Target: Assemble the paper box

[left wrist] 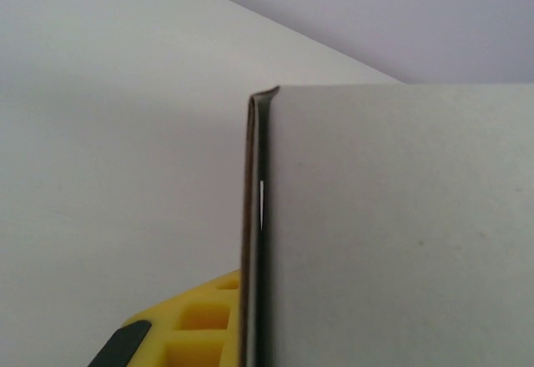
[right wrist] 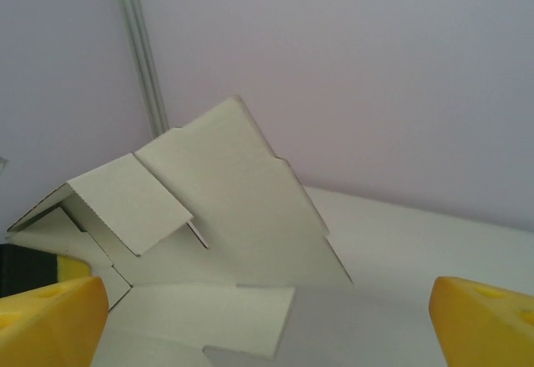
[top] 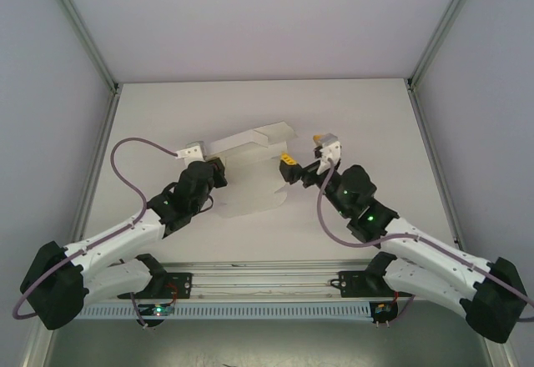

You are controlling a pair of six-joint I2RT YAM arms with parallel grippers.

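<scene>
The paper box (top: 250, 179) is a white die-cut card sheet, partly folded, lying mid-table with its far panels raised (top: 254, 139). My left gripper (top: 217, 168) is shut on the sheet's left side. In the left wrist view the card's edge (left wrist: 259, 217) runs upright between the jaws, with one yellow finger (left wrist: 188, 325) to its left and the other hidden behind the panel (left wrist: 400, 233). My right gripper (top: 304, 150) stands open just right of the sheet. Its yellow fingertips (right wrist: 50, 321) (right wrist: 488, 321) are wide apart, with the folded flaps (right wrist: 225, 217) ahead of them and nothing held.
The white table (top: 367, 117) is enclosed by pale walls and aluminium posts (top: 79, 25) (top: 442, 29). A metal rail (top: 267, 284) runs along the near edge between the arm bases. Bare tabletop lies behind and to both sides of the sheet.
</scene>
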